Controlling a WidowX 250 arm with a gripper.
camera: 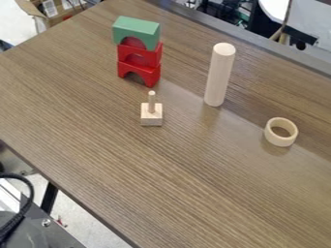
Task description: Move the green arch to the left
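Green paint marks the green arch (144, 28), which you find at the top of an upright stack, opening downward, its underside resting on the upper red arch (154, 54). You note that this upper piece sits in turn on the lower red arch (149, 75), whose two feet bear on the table (213, 179). The stack stands toward the table's far corner, between its upper-left and upper-right edges as you view them. Condition of the gripper: you cannot tell. Just beside the stack, on the side toward the table's lower-left edge, you have a square wooden base with an upright peg (152, 116), apart from the red pieces. Standing on end nearer the upper-right edge is a tall pale wooden cylinder (219, 75), touching neither stack nor base. Farther along that same edge, you record a pale wooden ring (280, 141) resting with its opening up, apart from the cylinder. Beyond the lower-left edge, off the table, you observe a curved black cable (28, 203).
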